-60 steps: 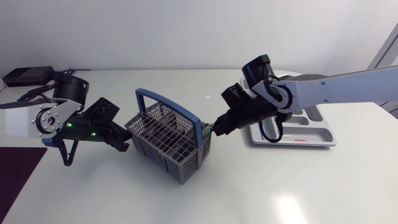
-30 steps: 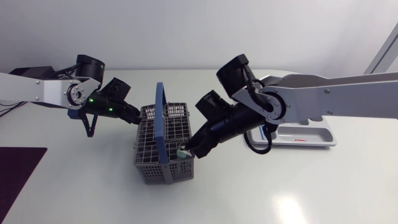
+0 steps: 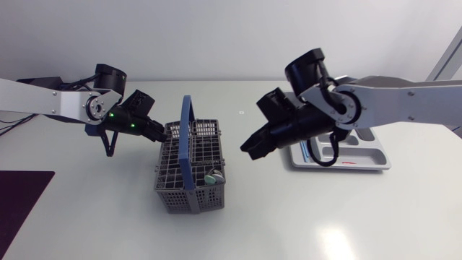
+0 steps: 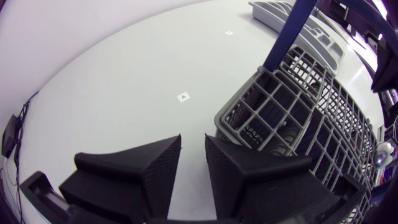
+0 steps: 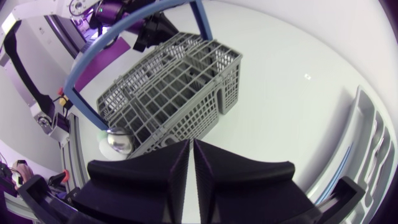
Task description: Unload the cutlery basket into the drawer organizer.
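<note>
Standing by: grey plastic drawer organizer on the table's right side.
Basket: grey mesh plastic cutlery basket with blue handle between both grippers, shiny round metal piece inside.
Left gripper: narrow gap, at basket's far rim.
Right gripper: fingers together, empty, near basket.

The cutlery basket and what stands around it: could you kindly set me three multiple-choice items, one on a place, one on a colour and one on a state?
1. Where does the drawer organizer lie?
A) left of the cutlery basket
B) right of it
C) inside it

2. What colour is the basket's handle?
A) red
B) blue
C) green

3. How is the right tool?
A) shut on a fork
B) wide open
C) shut, holding nothing

Key:
1 B, the head view shows it on the table at the basket's right.
2 B, the arch is blue in every view.
3 C, the right wrist view shows its fingers close together with nothing between.
</note>
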Tool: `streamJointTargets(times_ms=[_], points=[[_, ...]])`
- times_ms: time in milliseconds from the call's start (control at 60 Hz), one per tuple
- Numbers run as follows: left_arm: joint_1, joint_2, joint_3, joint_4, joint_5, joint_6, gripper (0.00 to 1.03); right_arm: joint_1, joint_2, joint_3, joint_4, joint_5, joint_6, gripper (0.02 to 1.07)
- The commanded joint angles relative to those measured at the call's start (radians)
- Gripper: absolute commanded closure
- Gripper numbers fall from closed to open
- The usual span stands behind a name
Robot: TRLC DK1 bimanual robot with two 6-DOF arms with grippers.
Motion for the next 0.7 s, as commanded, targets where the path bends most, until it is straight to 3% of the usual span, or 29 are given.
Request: streamJointTargets(times_ms=[0, 467, 567, 683], points=[[-0.019, 0.004, 0.009, 0.006, 0.012, -0.013, 0.72, 0.052, 0.055, -0.051, 0.008, 0.008, -0.005, 0.94], [-0.108, 0.130, 0.204, -0.022, 0.012, -0.045, 0.72, 0.234, 0.110, 0.038, 0.006, -0.002, 0.043, 0.94], [-0.107, 0.128, 0.230, -0.045, 0.008, -0.048, 0.72, 0.216, 0.084, 0.047, -0.010, -0.001, 0.040, 0.93], [-0.044, 0.027, 0.181, -0.080, 0.008, -0.019, 0.71, 0.104, 0.035, 0.038, -0.026, -0.004, 0.003, 0.93]])
